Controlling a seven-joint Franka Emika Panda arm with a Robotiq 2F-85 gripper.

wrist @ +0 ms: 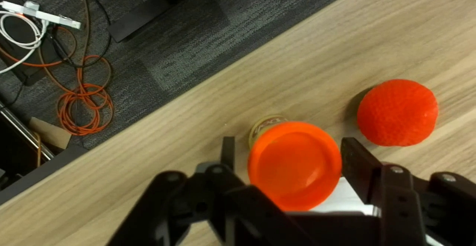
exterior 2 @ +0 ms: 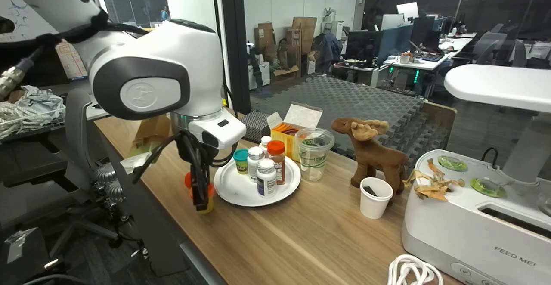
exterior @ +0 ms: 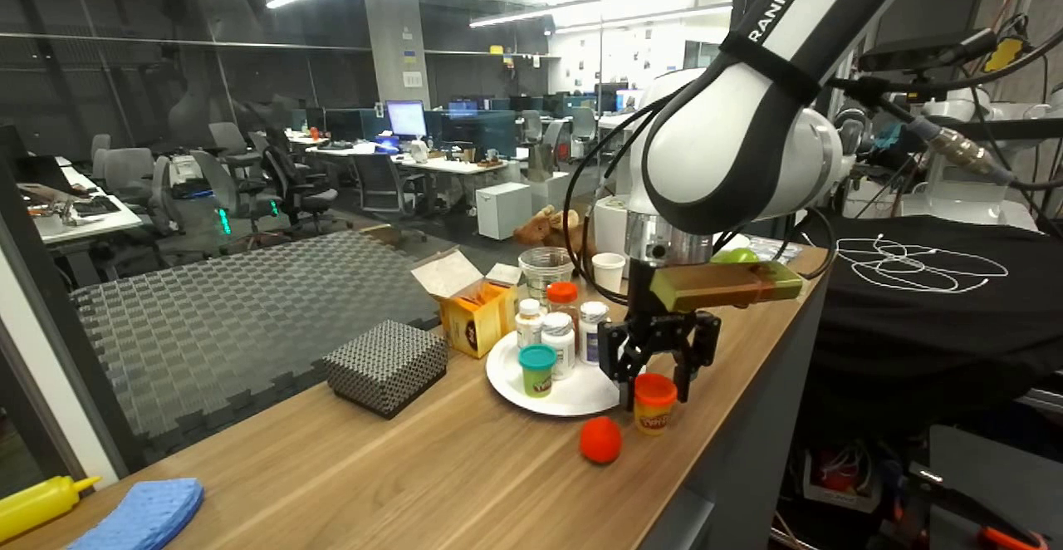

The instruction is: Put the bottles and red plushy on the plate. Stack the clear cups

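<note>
My gripper point(wrist: 288, 151) stands open around a yellow tub with an orange lid point(wrist: 293, 168). In the wrist view the right finger is at the lid's rim, while a gap shows by the left finger. Close by on the wood lies the red plushy point(wrist: 398, 112), also seen in an exterior view point(exterior: 600, 440). The white plate point(exterior 2: 232, 190) holds a green tub with a teal lid point(exterior: 537, 380), several white bottles point(exterior 2: 266, 179) and an amber bottle with a red cap point(exterior 2: 277, 158). Behind the plate are the clear cups point(exterior 2: 313, 158), upright in one spot; how many are nested I cannot tell.
A yellow open box point(exterior: 477, 326) and a dark woven box point(exterior: 386, 367) sit beyond the plate. A brown moose toy point(exterior 2: 374, 156), white paper cup point(exterior 2: 373, 205) and white planter point(exterior 2: 473, 224) occupy one end. The table's edge runs close to the tub.
</note>
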